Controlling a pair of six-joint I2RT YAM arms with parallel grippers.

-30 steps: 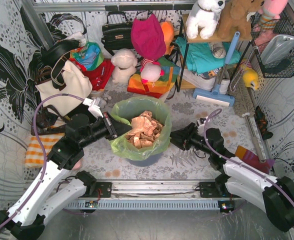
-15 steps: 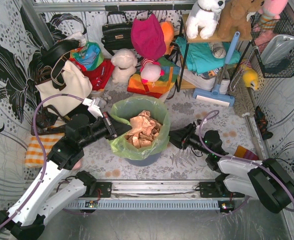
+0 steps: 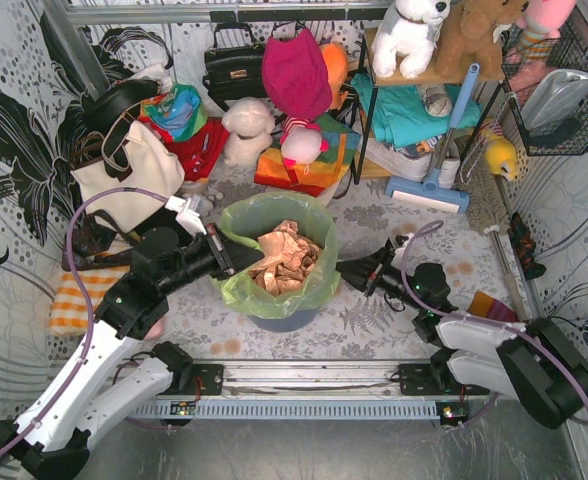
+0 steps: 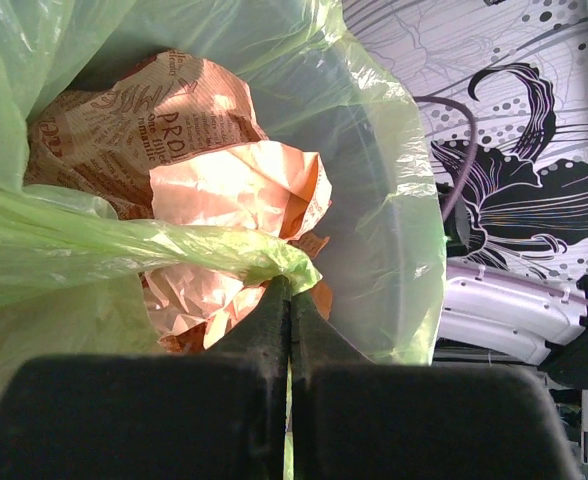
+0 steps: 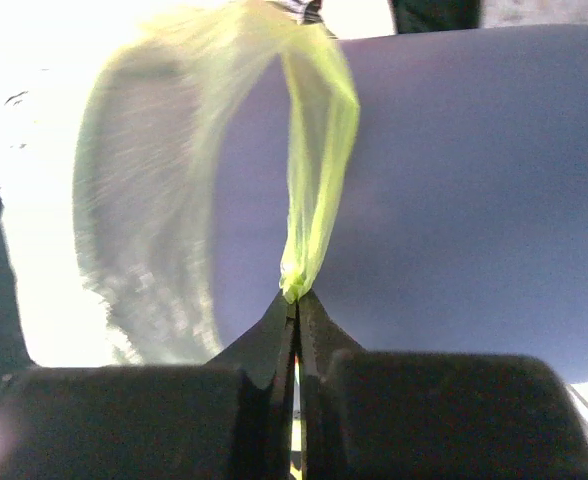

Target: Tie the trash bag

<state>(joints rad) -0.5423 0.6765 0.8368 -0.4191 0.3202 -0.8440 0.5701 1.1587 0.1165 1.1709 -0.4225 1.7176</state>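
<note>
The light-green trash bag (image 3: 274,212) lines a blue bin (image 3: 286,322) mid-floor, with crumpled tan-brown paper (image 3: 289,258) inside. My left gripper (image 3: 217,250) is shut on the bag's left rim; in the left wrist view its black jaws (image 4: 289,290) pinch a fold of green film (image 4: 124,245) over the paper (image 4: 224,185). On the other side, my right gripper (image 3: 341,272) is shut on the right rim. The right wrist view shows a bunched strip of film (image 5: 314,170) caught in the right gripper (image 5: 296,298), against the bin's blue wall (image 5: 474,180).
A white tote with black straps (image 3: 124,175) stands at the back left. Soft toys, a black handbag (image 3: 232,65) and bright cloths crowd the back wall. A blue-handled sweeper (image 3: 439,170) leans by a shelf rack. A striped orange towel (image 3: 74,300) lies at the left.
My right gripper has closed on the bag's right rim, which it stood open beside a second ago. The right arm has raised its gripper slightly. The left arm has stayed put.
</note>
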